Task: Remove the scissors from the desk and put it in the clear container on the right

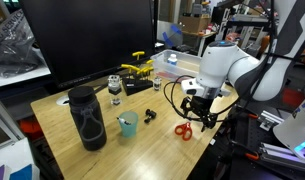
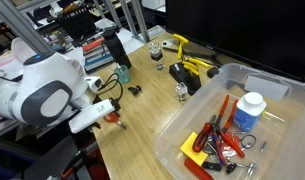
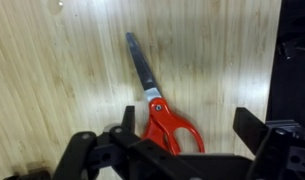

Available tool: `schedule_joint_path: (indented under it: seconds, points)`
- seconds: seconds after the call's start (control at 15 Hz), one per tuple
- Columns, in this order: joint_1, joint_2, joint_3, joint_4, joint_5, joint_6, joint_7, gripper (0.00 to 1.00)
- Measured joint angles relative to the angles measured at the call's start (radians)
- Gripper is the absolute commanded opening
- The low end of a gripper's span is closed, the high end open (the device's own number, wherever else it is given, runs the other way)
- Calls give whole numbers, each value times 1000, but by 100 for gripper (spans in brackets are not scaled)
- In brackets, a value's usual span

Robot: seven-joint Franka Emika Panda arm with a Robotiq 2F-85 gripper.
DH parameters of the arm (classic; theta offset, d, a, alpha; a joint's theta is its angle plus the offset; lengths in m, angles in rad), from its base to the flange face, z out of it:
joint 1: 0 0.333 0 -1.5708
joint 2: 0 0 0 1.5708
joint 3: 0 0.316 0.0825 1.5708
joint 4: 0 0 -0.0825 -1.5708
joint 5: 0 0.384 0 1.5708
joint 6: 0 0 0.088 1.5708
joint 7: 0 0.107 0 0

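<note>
The scissors (image 3: 170, 125), with red-orange loop handles and short silver blades, lie flat on the light-wood desk (image 3: 52, 80). My gripper (image 3: 190, 125) is open just above them. The handles sit between its two fingers, closer to the left one, and the blades point away from it. In both exterior views the scissors (image 1: 182, 128) (image 2: 116, 119) lie near the desk's (image 1: 142, 150) (image 2: 142, 135) edge, under the gripper (image 1: 197, 108) (image 2: 110, 108). The clear container (image 1: 192, 78) (image 2: 192, 110) stands further along the desk.
The container holds several red-handled tools and a blue bottle with a white cap (image 2: 250, 110). A black bottle (image 1: 87, 118), a teal cup (image 1: 127, 124), a small jar (image 1: 115, 88) and a black rack of yellow-handled tools stand on the desk. A dark monitor (image 1: 92, 40) is behind.
</note>
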Motion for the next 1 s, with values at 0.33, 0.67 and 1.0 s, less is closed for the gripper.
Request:
schedule_joint_path:
  seconds: [0.33,0.67,1.0]
  points:
    - [22,30,-18,19,0,9,0,100]
    - [34,68,-32,44,-26,12,13,100]
    - [49,99,-52,63,-54,12,31,90]
